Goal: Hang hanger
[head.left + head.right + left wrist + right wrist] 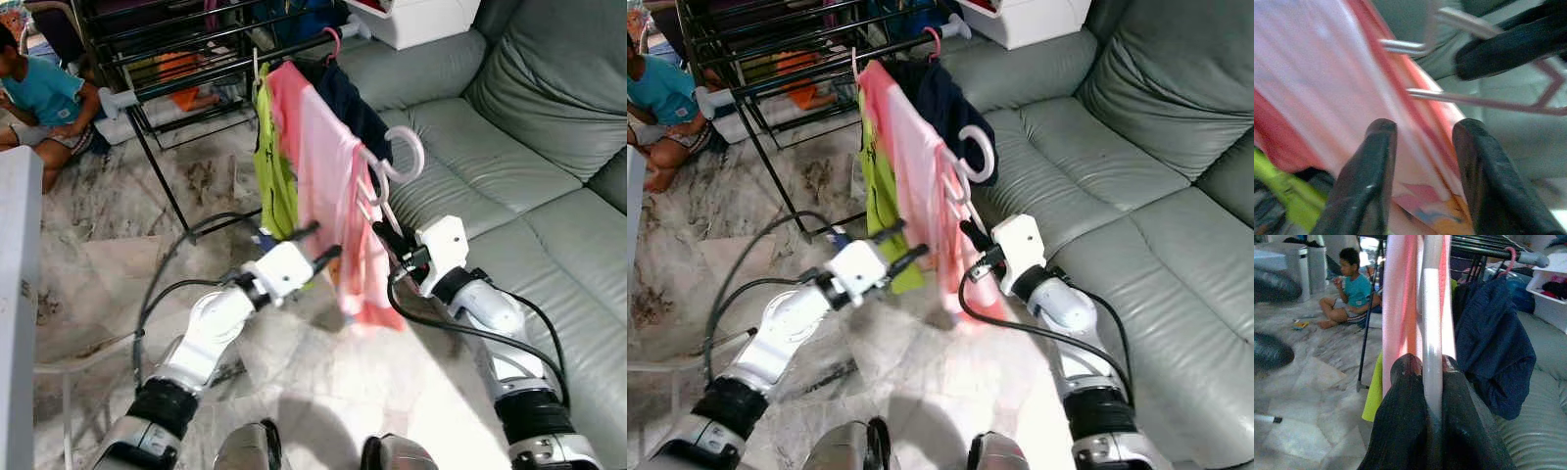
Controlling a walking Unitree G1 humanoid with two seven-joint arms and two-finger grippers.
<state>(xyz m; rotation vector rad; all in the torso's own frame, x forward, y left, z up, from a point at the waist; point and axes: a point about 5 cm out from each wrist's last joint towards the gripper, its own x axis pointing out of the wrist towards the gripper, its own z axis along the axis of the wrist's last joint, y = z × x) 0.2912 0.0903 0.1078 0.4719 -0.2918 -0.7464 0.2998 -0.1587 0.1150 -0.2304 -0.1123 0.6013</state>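
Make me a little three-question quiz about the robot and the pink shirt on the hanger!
1. True or false: the right gripper is shut on the white hanger.
2. Which colour is the garment hanging just behind the pink shirt on the drying rack? A) lime green B) purple C) brown
3. Fill in: the left gripper has its fingers ____ beside the pink shirt.

Key: 1 true; 2 A; 3 open.
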